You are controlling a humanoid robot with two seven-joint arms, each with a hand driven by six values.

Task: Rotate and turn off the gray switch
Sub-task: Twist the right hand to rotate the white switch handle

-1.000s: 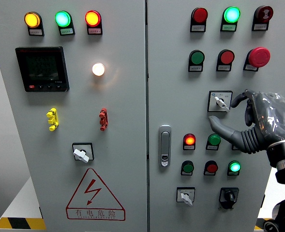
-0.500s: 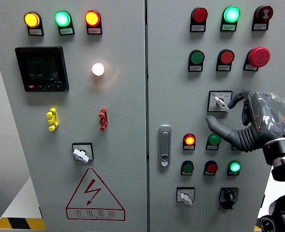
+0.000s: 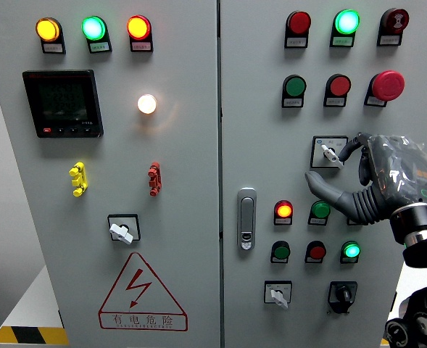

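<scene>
The robot's right hand (image 3: 369, 177) hovered at the gray rotary switch (image 3: 330, 153) on the right door of a control cabinet (image 3: 220, 109), below a green push button (image 3: 295, 87) and a red push button (image 3: 338, 85). Its fingers were spread and loosely curved, index fingertip (image 3: 347, 153) just beside the switch's knob, thumb (image 3: 322, 184) extended beneath it, nothing pinched. A red mushroom emergency button (image 3: 387, 85) sat above the hand; a lit red indicator (image 3: 284, 211) glowed below the thumb.
</scene>
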